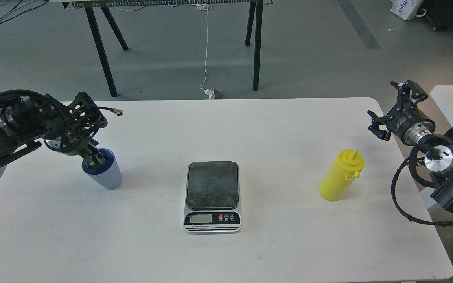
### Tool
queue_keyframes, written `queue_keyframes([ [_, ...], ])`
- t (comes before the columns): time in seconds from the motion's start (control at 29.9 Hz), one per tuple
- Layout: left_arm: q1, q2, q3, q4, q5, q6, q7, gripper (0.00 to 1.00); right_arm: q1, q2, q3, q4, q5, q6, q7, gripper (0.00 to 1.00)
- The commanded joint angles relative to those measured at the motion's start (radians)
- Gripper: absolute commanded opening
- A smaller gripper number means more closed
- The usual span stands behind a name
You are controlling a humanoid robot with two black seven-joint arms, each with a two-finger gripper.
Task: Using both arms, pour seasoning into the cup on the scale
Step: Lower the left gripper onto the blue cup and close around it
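The scale (212, 195) carries a line of small print along the front edge of its base, below the display; the characters are too small to read. Its LCD shows no legible digits. The buttons bear symbols that cannot be resolved. A white box (406, 8) on the floor shows partial blue lettering, cut off and illegible.

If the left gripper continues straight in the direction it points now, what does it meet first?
The left gripper points down and to the right, with its fingertips at the rim of the cup, apparently reaching inside. Going straight on, it would probably meet the cup's inner wall or bottom first; depth is unclear from this single view.
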Motion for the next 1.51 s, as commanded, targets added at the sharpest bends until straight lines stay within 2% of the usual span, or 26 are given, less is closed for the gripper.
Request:
queue_keyframes([
  [0.0,0.0,0.0,-0.001,0.0,0.0,-0.002,0.0,0.52,-0.001,0.0,0.0,0.0,0.0,0.0,0.001,1.0],
  [0.17,-0.002,0.0,0.001,0.0,0.0,-0.004,0.0,0.48,-0.001,0.002,0.0,0.0,0.0,0.0,0.001,1.0],
  [0.3,-0.002,-0.002,0.001,0.0,0.0,-0.005,0.0,0.41,-0.001,0.002,0.0,0.0,0.0,0.0,0.001,1.0],
  [0.4,0.0,-0.002,0.001,0.0,0.0,-0.005,0.0,0.31,-0.001,0.002,0.0,0.0,0.0,0.0,0.001,1.0],
  [0.64,0.0,-0.003,-0.001,0.0,0.0,-0.005,0.0,0.25,-0.003,0.0,0.0,-0.002,0.0,0.0,0.001,1.0],
  [0.8,0.001,-0.011,0.001,0.0,0.0,-0.007,0.0,0.12,-0.004,0.0,0.0,-0.002,0.0,0.0,0.001,1.0],
  [1.47,-0.014,-0.015,0.024,0.014,0.0,-0.014,0.0,0.03,-0.009,0.006,0.0,-0.002,0.0,0.0,0.001,1.0],
])
